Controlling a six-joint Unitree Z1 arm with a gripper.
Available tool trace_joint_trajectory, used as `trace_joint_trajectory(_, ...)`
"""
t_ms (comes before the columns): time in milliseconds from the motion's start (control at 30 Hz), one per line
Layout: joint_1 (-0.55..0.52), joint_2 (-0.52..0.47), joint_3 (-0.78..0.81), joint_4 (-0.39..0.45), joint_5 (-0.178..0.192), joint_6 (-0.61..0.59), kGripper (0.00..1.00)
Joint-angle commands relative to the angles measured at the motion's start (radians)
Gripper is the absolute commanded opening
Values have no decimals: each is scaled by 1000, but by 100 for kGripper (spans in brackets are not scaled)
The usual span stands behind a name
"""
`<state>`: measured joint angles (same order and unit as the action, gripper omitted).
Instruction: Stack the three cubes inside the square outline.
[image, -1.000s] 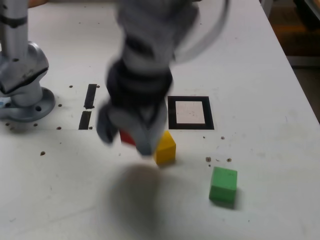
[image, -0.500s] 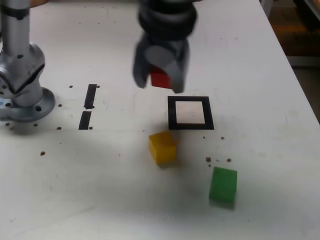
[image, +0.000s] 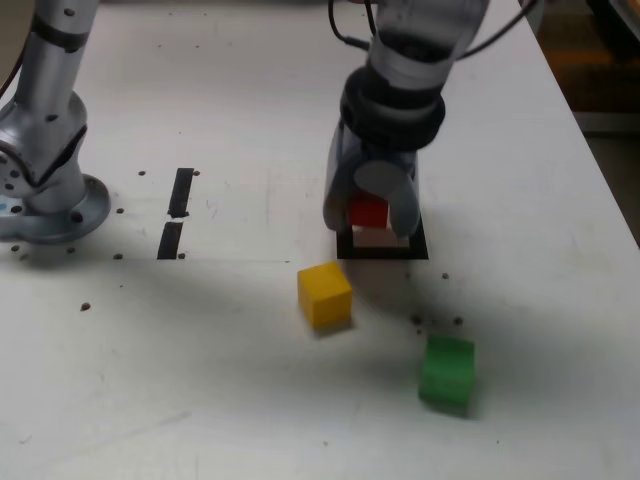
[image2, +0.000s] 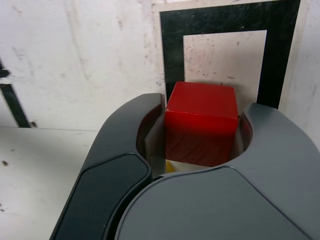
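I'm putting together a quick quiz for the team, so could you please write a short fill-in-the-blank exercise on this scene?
1. The gripper is shut on the ____ cube.
2. The held cube hangs over the square outline, which is drawn in ____.
3. In the exterior view, the yellow cube lies to the ____ of the green cube.
4. The number of cubes lying on the table is ____.

Missing words: red; black; left; two
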<state>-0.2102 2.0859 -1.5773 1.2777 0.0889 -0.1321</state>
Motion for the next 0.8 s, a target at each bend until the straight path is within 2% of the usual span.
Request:
trace_joint_trajectory(0,5,12,5,-9,-1,0,19)
trace_joint_trajectory(233,18,21,12,-31,23,1,23)
trace_joint_trajectory(333,22,23,15,-32,32,0,29)
trace_joint_trajectory(400,24,26,15,-32,31,1,38)
trace_joint_trajectory(567,25,31,12,-35,22,8,82)
trace_joint_trajectory(600,25,31,11,-35,21,9,87)
trace_joint_trajectory(767,25,22,1,-24,22,10,97)
